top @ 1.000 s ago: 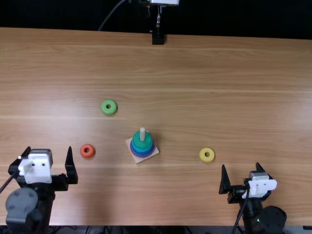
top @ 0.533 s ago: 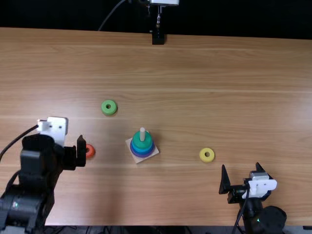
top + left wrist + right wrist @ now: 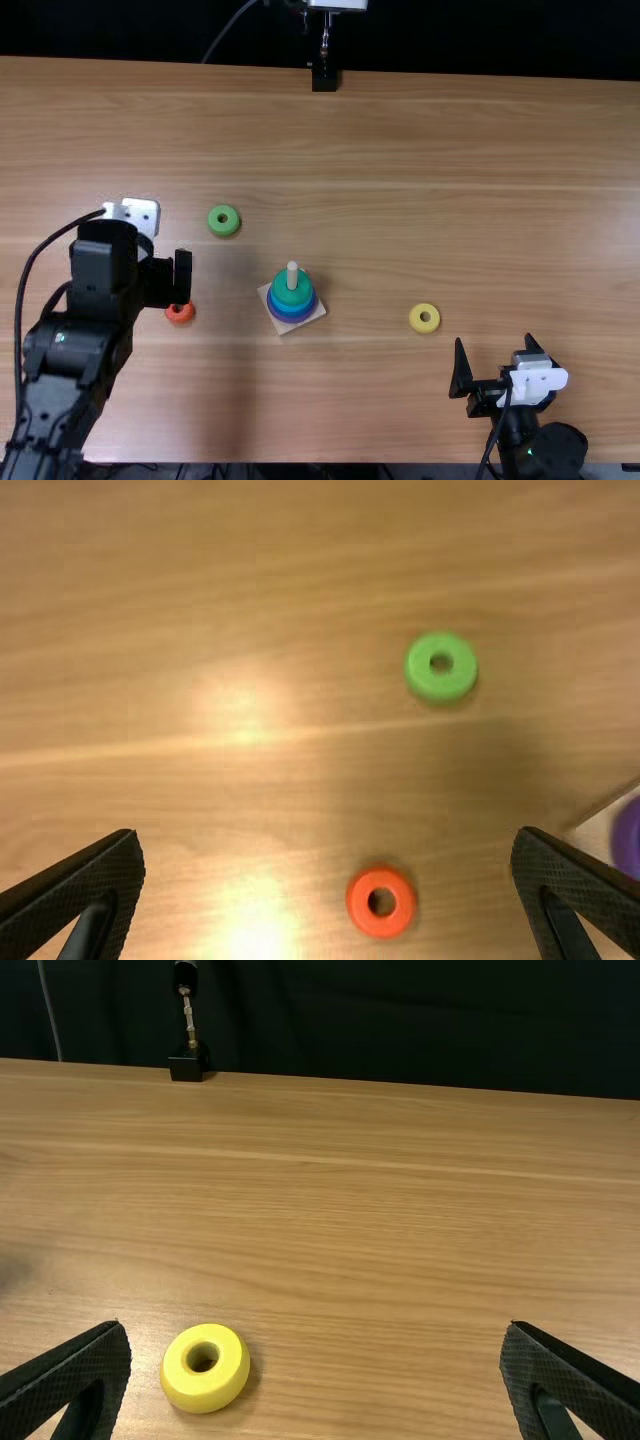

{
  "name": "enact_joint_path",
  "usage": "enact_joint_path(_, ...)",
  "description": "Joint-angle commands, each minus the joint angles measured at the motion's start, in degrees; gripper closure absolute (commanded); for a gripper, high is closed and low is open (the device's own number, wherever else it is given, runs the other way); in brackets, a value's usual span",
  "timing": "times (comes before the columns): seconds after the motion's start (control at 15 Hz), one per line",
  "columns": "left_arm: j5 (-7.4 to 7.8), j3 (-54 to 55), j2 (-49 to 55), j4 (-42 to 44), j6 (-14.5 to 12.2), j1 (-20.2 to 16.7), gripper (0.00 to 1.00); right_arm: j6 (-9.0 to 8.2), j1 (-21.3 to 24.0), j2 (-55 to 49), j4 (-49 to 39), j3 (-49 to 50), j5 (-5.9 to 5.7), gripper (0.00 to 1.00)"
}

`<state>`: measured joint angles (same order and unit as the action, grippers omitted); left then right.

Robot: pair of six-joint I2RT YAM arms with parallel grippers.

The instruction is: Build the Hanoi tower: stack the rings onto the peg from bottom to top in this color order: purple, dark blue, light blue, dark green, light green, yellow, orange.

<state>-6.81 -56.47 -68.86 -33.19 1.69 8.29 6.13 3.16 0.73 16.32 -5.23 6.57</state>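
In the top view my left gripper [image 3: 181, 277] hangs over the left side, just above the orange ring [image 3: 180, 314] in that picture. My right gripper [image 3: 494, 345] stands open at lower right, beyond the yellow ring [image 3: 424, 318]. The peg [image 3: 292, 276] rises from a square base [image 3: 317, 311], bearing purple, blue shades and a dark green ring [image 3: 291, 292] on top. A light green ring [image 3: 224, 220] lies loose. In the left wrist view my open gripper [image 3: 328, 845] has the orange ring [image 3: 381, 902] beneath its gap. The right wrist view has my gripper [image 3: 315, 1332] and the yellow ring [image 3: 205, 1369].
A black stand [image 3: 325, 76] is at the table's far edge, with dark cloth behind. The left arm covers the table's near left part. The peg and its base stand between the orange and yellow rings.
My left gripper has swung forward and to the right from the near left, and now points down beside the orange ring. The right arm, rings and peg have kept their places.
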Motion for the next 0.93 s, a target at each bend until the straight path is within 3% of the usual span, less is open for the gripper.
enact_joint_path(0.0,0.59,-4.18,-3.47,0.07,-0.22,0.49,0.00,0.30,0.88,-0.73,2.20,4.09,-0.35,0.00)
enact_joint_path(0.33,1.01,-13.32,-20.88,-0.67,-0.22,1.29,0.00,0.30,0.88,-0.73,2.20,4.09,-0.35,0.00)
enact_joint_path(0.53,7.86,-22.63,-32.57,-6.47,-0.11,2.60,0.00,0.30,0.88,-0.73,2.20,4.09,-0.35,0.00)
enact_joint_path(0.87,8.39,-34.94,-47.16,-11.74,-0.22,3.83,0.00,0.30,0.88,-0.73,2.20,4.09,-0.35,0.00)
